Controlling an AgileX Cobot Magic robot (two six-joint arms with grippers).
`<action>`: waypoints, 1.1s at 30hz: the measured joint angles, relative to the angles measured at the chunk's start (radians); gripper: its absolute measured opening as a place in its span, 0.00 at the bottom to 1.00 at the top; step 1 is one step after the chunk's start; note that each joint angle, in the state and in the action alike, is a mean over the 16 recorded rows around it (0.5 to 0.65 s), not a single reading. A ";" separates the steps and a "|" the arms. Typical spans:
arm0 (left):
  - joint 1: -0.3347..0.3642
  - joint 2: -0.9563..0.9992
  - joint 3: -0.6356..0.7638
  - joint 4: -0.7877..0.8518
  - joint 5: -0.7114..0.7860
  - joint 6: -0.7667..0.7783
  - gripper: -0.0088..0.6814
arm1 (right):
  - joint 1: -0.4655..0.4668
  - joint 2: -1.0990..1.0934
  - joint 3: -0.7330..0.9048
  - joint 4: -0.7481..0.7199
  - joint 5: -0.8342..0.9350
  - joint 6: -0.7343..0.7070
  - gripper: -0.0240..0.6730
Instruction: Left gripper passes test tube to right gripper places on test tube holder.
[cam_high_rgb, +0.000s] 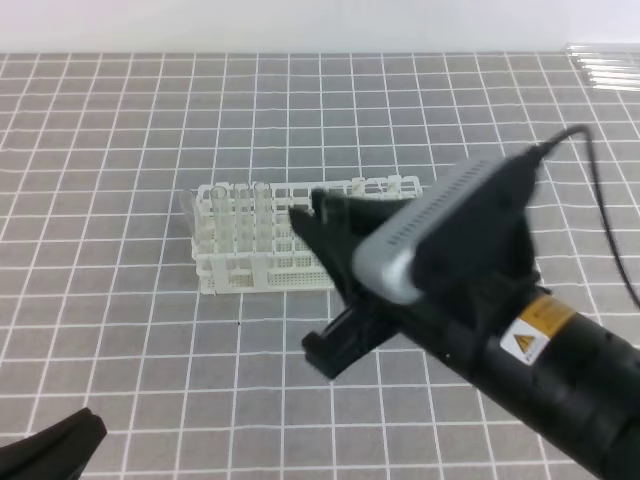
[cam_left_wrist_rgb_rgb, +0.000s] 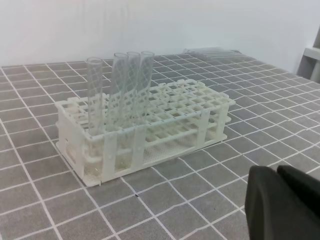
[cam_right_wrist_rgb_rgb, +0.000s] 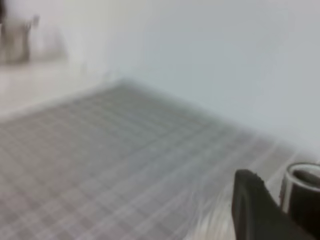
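White gridded test tube holder (cam_left_wrist_rgb_rgb: 150, 125) (clear tubes)

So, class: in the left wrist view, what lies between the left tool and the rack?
Only bare gridded mat lies between the left tool and the test tube holder.

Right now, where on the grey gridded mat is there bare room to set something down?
Bare mat lies left of the white plastic test tube holder, behind it toward the white wall, and in front between the holder and the black left gripper. It is crowded at the holder's right end, where the black right gripper hangs over it.
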 joint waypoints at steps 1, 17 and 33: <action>0.000 0.000 0.000 0.000 0.000 0.000 0.01 | -0.008 0.005 0.009 -0.031 -0.038 0.027 0.16; 0.001 0.003 0.005 -0.001 0.066 0.002 0.01 | -0.203 0.255 -0.054 -0.389 -0.383 0.397 0.16; 0.001 0.003 0.004 -0.001 0.078 0.002 0.01 | -0.227 0.526 -0.324 -0.348 -0.255 0.334 0.16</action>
